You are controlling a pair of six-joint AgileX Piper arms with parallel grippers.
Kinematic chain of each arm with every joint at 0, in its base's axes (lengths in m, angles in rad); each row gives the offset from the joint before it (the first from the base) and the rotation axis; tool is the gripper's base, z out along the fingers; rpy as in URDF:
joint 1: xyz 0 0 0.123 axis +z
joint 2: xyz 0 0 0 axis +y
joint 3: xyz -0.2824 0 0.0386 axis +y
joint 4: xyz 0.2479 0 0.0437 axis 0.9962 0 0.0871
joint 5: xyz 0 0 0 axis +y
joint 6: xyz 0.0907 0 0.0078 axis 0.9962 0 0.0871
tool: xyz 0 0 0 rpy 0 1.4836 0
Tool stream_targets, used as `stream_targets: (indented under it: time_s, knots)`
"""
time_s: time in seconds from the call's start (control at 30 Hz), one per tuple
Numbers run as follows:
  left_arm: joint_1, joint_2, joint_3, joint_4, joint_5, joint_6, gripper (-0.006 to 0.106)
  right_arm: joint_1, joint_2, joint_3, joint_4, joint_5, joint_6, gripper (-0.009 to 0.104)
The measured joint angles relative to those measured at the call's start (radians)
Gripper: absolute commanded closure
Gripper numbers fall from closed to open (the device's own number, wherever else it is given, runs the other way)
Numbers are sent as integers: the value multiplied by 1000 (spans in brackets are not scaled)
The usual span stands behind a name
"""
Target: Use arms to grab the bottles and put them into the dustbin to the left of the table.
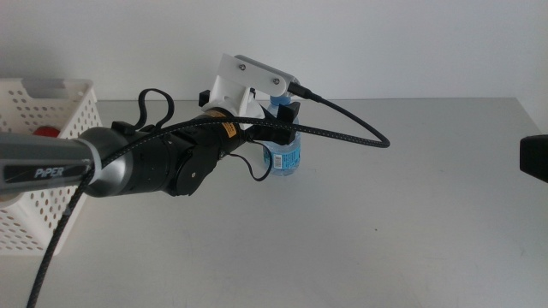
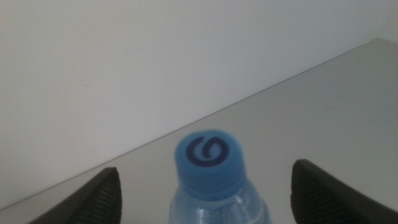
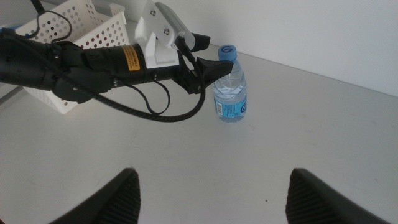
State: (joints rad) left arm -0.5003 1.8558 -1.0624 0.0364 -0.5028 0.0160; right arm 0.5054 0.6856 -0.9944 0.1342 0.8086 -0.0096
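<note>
A small clear-blue water bottle (image 1: 282, 158) with a blue cap (image 2: 209, 158) stands upright on the grey table (image 1: 411, 214). A white basket (image 1: 43, 162) with holes sits at the table's left.

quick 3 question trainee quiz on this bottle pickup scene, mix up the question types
1. True or false: the left end effector is open, with a jaw on each side of the water bottle.
2. What colour is the bottle's cap?
3. The red item lies: A) on the table B) inside the dustbin C) in the right end effector.

Key: 1 true; 2 blue; 3 B.
</note>
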Motion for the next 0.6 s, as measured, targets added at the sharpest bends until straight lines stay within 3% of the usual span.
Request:
stream_targets:
  time_s: [0.6]
  knots:
    - [23,284,-106,40,-124,-64,11,0,-1,0,0,0,0,36]
